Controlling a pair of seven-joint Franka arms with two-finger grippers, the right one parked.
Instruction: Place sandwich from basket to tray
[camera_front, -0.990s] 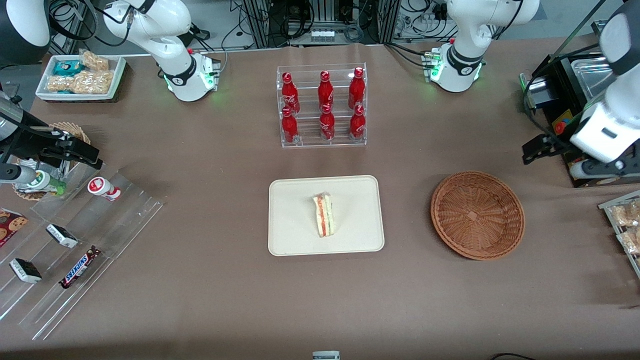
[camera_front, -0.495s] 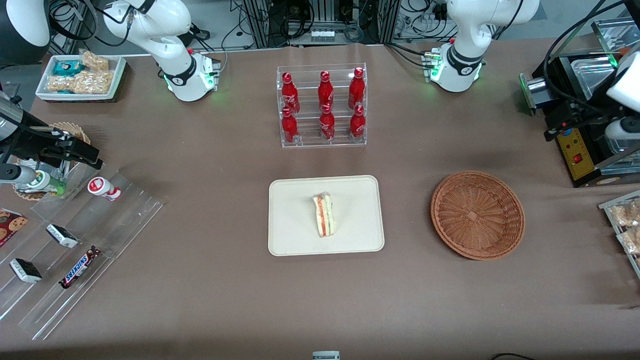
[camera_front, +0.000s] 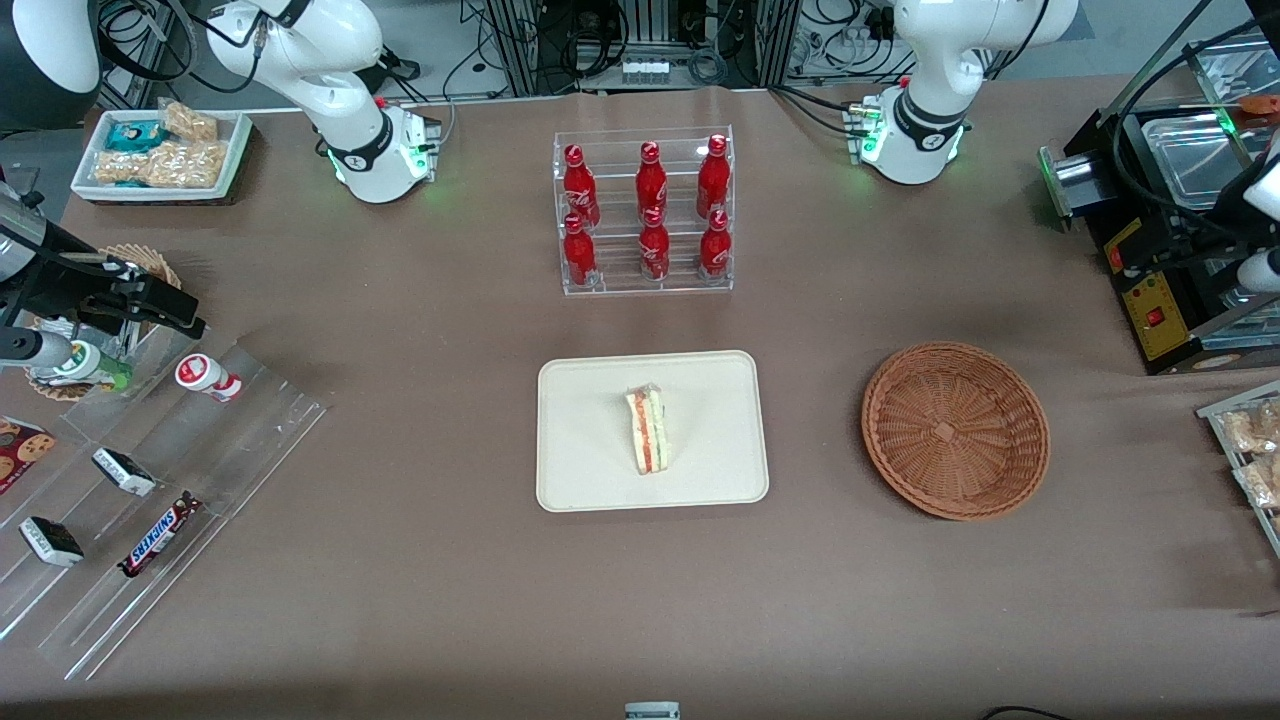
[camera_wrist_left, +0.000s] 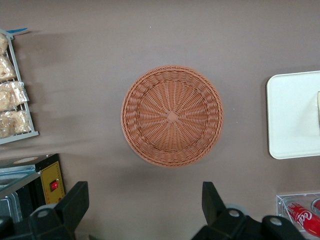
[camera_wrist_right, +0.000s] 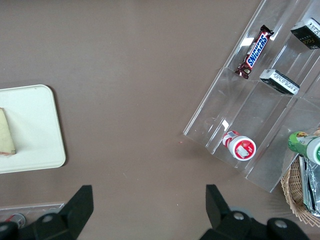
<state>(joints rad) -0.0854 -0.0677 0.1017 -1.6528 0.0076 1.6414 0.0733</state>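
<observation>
Left arm has pulled further out toward the working arm's end of the desk since 0.5 s ago; nothing else shifted. Sandwich (camera_front: 648, 430) lies on the tray (camera_front: 580, 400), near its middle, clear of every rim. Basket (camera_front: 955, 430) sits at the tray's 3 o'clock, well apart, bare desk (camera_front: 820, 600) all round its edge. Tool (camera_wrist_left: 145, 205) hangs high above the basket (camera_wrist_left: 172, 115), fingers (camera_wrist_left: 212, 200) spread wide, holding nothing.
</observation>
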